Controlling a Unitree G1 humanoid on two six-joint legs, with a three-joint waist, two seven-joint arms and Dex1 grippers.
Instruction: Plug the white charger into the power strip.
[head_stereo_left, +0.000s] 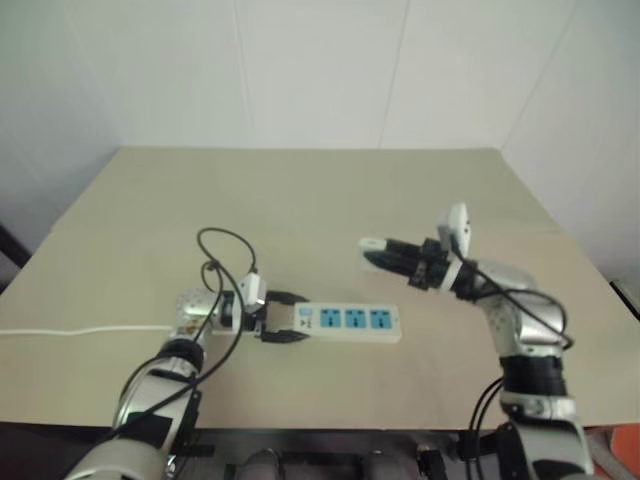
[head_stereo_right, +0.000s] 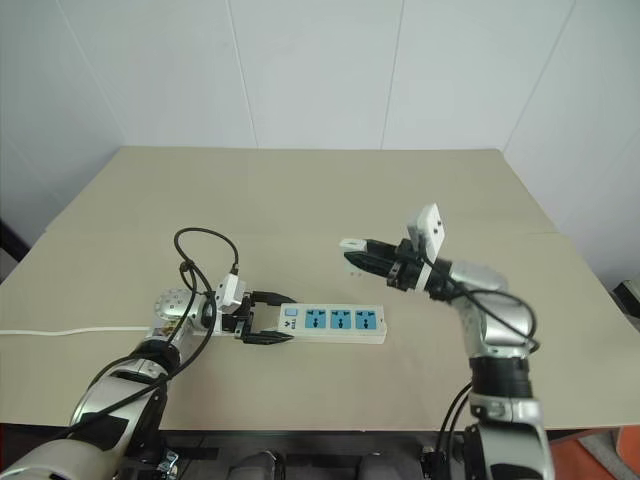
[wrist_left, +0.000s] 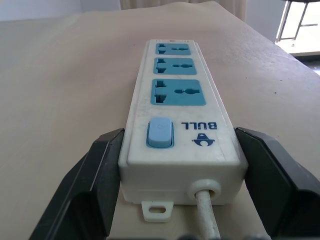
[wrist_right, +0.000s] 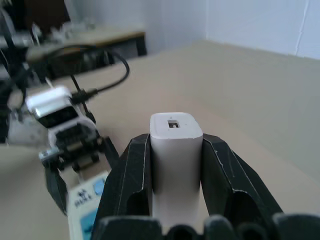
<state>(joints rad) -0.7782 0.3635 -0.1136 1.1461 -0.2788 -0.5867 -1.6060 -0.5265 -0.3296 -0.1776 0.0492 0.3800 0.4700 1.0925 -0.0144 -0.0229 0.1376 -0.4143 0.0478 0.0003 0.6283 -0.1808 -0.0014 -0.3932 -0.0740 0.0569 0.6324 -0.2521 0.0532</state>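
text: "bull" with logo | on: power strip (wrist_left: 180, 107) | beside blue switch (wrist_left: 160, 132)

L arm: reaches fwd low over the table, forearm angled inward, wrist bent so the left gripper (head_stereo_left: 285, 325) points to the robot's right, approx. level. Black fingers (wrist_left: 95, 175) stand one on each side of the power strip (wrist_left: 180, 110) at its cord end, against its side walls.

R arm: elbow low, forearm raised, right gripper (head_stereo_right: 358, 256) held above the table, pointing left. Fingers clamped on the white charger (wrist_right: 175, 150).
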